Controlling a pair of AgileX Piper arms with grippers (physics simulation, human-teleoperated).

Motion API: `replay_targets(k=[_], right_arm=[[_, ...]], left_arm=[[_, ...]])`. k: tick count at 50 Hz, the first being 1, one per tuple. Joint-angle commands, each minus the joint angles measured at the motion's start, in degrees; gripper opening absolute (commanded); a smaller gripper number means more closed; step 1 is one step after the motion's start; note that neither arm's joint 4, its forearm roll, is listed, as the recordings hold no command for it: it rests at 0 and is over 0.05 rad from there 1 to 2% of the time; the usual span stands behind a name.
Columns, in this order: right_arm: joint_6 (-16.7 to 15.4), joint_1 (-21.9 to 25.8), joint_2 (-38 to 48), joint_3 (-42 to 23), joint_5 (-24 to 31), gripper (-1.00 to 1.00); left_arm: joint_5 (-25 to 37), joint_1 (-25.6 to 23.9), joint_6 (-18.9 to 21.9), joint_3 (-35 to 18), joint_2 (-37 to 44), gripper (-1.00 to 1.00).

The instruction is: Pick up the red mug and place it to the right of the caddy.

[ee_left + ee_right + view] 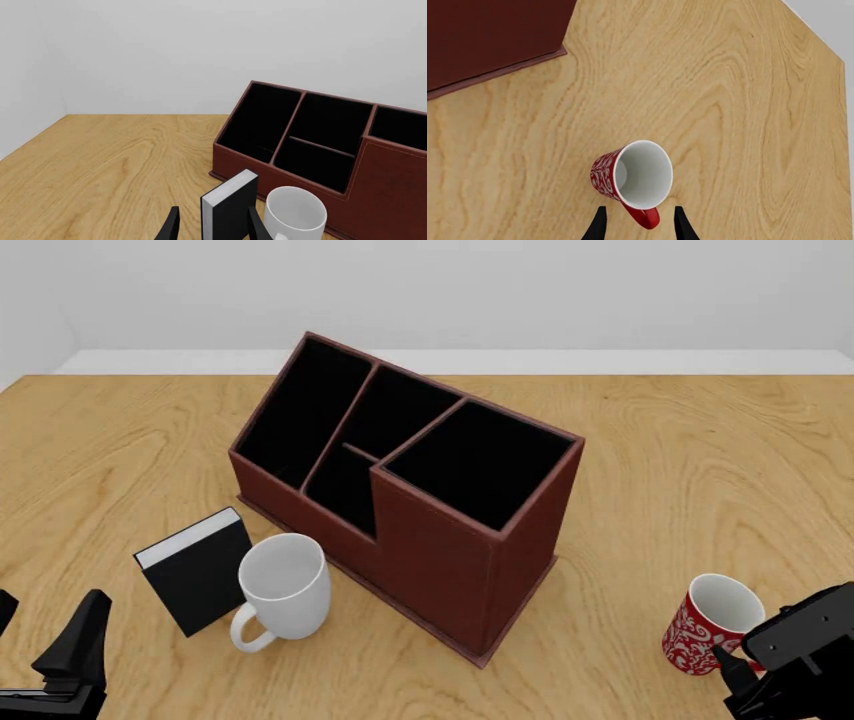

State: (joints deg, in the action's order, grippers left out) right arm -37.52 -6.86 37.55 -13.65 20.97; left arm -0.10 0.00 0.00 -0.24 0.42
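Observation:
The red mug (711, 625), with a white floral pattern and white inside, stands upright on the table, front right of the caddy (414, 500). My right gripper (754, 680) is just beside it on my side. In the right wrist view the mug (630, 175) is seen from above, and its red handle (644, 216) lies between the spread fingers of the right gripper (639, 226), which is open and not touching it. The caddy's corner (487, 35) shows there too. My left gripper (47, 625) is open and empty at the front left.
A plain white mug (283, 585) and a small black book (198, 570) stand close in front of the caddy's left side. In the left wrist view the book (230, 205) and white mug (295, 212) are right ahead of the left gripper (213, 230).

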Motion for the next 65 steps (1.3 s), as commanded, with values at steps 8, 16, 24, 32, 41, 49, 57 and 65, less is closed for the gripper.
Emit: replay_targets(k=[8,16,24,32,41,49,57,65], right_arm=[[0.3,-0.8,5.1,3.6,-6.4,1.00],[-0.1,-1.4,6.2,3.9,-7.3,1.00],[-0.7,-2.3,8.0,4.2,-9.1,1.00],[-1.6,-3.1,9.3,3.9,-9.9,1.00],[-1.7,-2.8,11.1,4.3,-11.6,1.00],[-2.2,-2.4,10.5,5.2,-11.8,1.00],[-2.4,-2.1,6.5,4.3,-8.0,-1.00],[-2.8,-2.7,2.5,2.9,-3.8,-1.00]], left_arm=[[0.0,0.0,0.0,0.0,0.0,1.00],[0.0,0.0,0.0,0.0,0.0,1.00],[0.0,0.0,0.0,0.0,0.0,1.00],[0.0,0.0,0.0,0.0,0.0,1.00],[0.0,0.0,0.0,0.0,0.0,1.00],[0.0,0.0,0.0,0.0,0.0,1.00],[0.0,0.0,0.0,0.0,0.0,1.00],[0.0,0.0,0.0,0.0,0.0,1.00]])
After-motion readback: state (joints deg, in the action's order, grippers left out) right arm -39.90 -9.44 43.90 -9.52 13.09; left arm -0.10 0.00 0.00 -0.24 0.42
